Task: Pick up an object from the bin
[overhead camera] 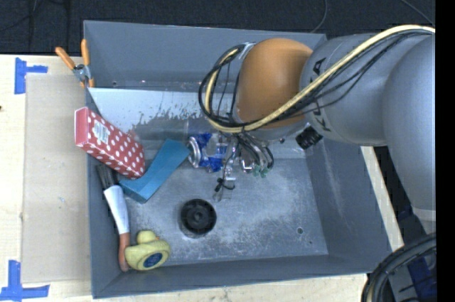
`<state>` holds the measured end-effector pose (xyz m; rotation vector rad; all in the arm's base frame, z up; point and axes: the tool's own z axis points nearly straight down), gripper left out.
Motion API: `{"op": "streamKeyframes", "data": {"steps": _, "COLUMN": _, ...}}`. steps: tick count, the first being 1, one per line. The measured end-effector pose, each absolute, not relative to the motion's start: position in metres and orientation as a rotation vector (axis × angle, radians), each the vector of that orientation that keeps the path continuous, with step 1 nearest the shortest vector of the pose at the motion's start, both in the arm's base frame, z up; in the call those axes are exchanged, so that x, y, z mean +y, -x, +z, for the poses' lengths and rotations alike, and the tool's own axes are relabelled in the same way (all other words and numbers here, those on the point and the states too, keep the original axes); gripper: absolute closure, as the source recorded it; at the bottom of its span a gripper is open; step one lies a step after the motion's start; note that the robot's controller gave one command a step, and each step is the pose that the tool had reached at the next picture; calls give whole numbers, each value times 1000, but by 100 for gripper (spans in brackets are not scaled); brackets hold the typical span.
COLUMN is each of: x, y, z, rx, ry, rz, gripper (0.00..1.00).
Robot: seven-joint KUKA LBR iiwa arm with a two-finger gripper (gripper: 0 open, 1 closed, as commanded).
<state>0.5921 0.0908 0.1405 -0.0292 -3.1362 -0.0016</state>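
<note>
My gripper [223, 183] hangs low over the middle of the bin, under the orange wrist cover. A small blue and silver thing [205, 152] sits right against its left side; whether it is gripped I cannot tell. A black round cap-like thing [197, 216] lies on the floor just below and left of the gripper, apart from it. A blue wedge-shaped block [157, 169] lies to the left, leaning towards the red box.
A red box with white dots [108, 142] leans on the left wall. A white tube with an orange end [118, 214] and a yellow round thing [148, 251] lie in the front left corner. The arm covers the bin's back right.
</note>
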Motion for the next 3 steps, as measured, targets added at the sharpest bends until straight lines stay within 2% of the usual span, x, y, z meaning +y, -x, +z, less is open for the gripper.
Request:
{"op": "streamKeyframes", "data": {"steps": 1, "x": 96, "y": -578, "z": 123, "rx": -3138, "ry": 63, "rz": 0, "gripper": 0}}
{"op": "streamKeyframes", "data": {"steps": 2, "x": 84, "y": -596, "z": 81, "rx": -3101, "ry": 402, "rz": -4, "gripper": 0}}
{"op": "streamKeyframes", "data": {"steps": 3, "x": 107, "y": -539, "z": 79, "rx": -3158, "ry": 16, "rz": -7, "gripper": 100}}
